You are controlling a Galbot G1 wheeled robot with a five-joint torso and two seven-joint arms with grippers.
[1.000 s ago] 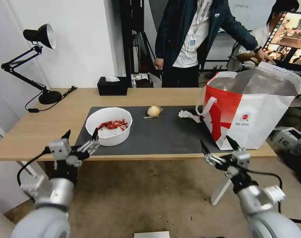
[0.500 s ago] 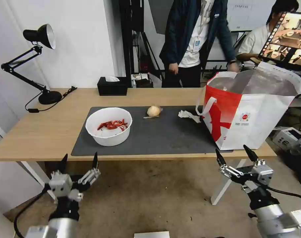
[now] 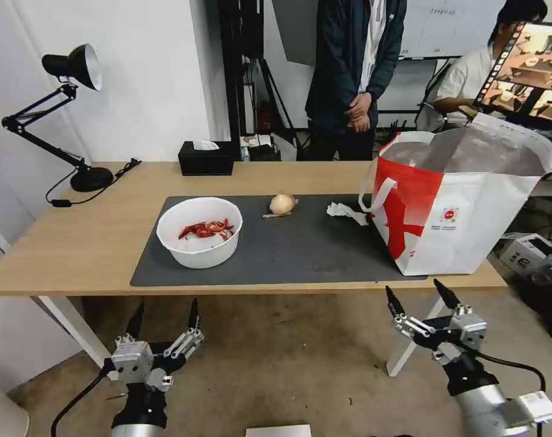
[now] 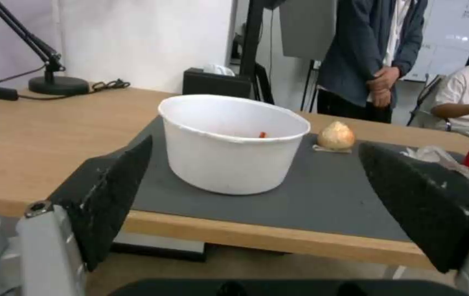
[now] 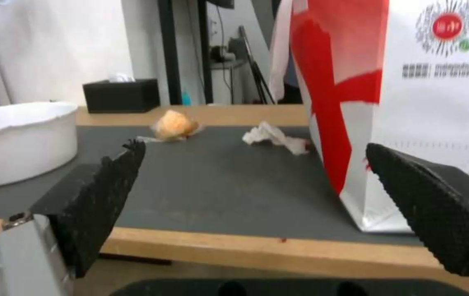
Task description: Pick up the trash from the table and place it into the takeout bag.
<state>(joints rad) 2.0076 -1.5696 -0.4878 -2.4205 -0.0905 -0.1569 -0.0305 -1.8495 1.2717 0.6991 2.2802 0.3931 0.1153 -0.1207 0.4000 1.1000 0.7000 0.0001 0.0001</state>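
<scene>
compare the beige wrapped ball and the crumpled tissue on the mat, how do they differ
The beige wrapped ball is round and compact; the crumpled white tissue is flat, ragged and spread out. The ball sits near the mat's middle, apart from the takeout bag; the tissue lies right beside the bag. Both rest untouched near the far edge of the dark grey mat.

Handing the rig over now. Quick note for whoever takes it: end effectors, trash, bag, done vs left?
Left end effector: open, empty, above table height, short of the near edge in front of the white bowl.
Right end effector: open, empty, above table height, short of the near edge by the takeout bag.
On the mat: bowl with red peel scraps, beige wrapped ball, crumpled tissue beside the bag.
Done: none of these three bagged. Left: all three.
</scene>
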